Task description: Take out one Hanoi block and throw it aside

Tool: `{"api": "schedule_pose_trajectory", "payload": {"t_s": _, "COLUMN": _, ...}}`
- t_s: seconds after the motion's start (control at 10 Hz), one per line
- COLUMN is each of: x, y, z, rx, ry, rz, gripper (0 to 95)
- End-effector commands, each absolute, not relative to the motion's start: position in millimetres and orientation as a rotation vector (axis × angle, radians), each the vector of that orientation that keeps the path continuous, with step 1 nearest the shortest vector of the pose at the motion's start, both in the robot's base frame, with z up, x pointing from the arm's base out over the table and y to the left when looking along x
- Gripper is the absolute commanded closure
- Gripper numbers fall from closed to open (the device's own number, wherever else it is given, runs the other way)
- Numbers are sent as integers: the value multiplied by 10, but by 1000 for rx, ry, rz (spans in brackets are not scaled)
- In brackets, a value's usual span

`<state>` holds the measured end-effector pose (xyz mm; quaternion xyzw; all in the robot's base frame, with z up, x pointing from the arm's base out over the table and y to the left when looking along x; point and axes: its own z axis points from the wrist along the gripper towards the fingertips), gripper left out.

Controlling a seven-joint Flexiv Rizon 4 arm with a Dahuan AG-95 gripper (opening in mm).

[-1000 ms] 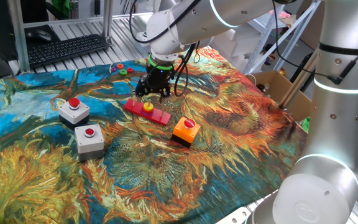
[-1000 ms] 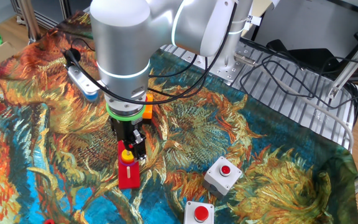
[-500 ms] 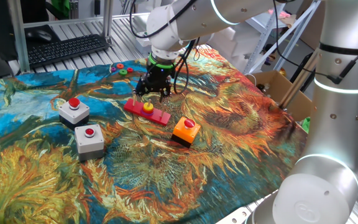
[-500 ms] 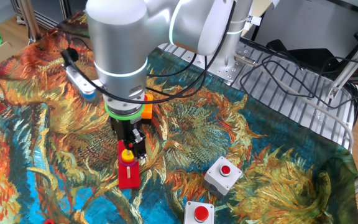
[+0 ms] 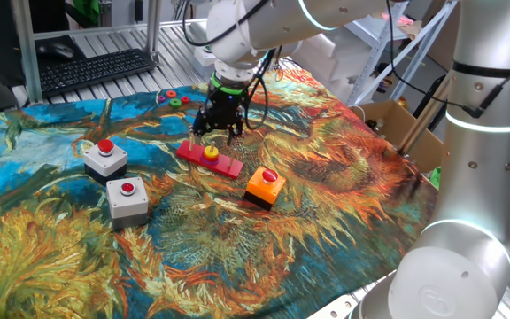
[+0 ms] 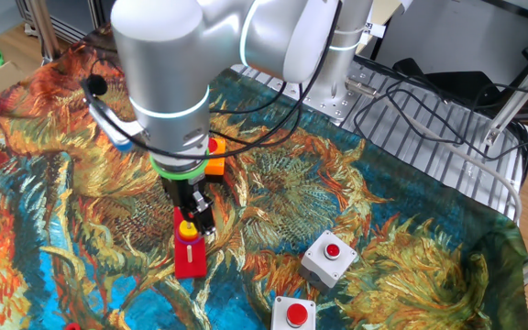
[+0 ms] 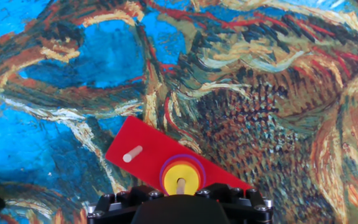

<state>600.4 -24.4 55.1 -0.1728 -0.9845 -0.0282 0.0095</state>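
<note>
Gripper hanging over the yellow ring, which is still on its peg

Going left to right in the one fixed view: two grey button boxes with red buttons (image 5: 105, 156) sit near the left part of the sunflower-print tablecloth (image 5: 343, 177), well apart from the flat red pegged base (image 5: 209, 160), then an orange button box with a red button (image 5: 264, 186) just right of the base, and lots of bare cloth beyond that toward the right edge. The small red and green rings (image 5: 172, 97) lie back near the far edge. The small yellow ring-shaped Hanoi block (image 7: 180, 177) is glossy with a centre hole, threaded on a pale peg on the base, with a red and a purple rim showing under it. The black two-finger gripper (image 5: 217, 130) sits right above it; the jaws are apart.
</note>
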Motion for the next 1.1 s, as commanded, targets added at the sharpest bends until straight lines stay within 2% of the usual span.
{"api": "schedule_pose_trajectory", "payload": {"t_s": 0.1, "x": 6001, "y": -234, "z": 514, "rx": -534, "ry": -3081, "rz": -85, "gripper": 190}}
{"api": "schedule_pose_trajectory", "payload": {"t_s": 1.0, "x": 6062, "y": -238, "z": 318, "rx": -538, "ry": -3090, "rz": -55, "gripper": 190}}
{"api": "schedule_pose_trajectory", "payload": {"t_s": 1.1, "x": 6064, "y": -244, "z": 311, "rx": -537, "ry": -3090, "rz": -55, "gripper": 380}}
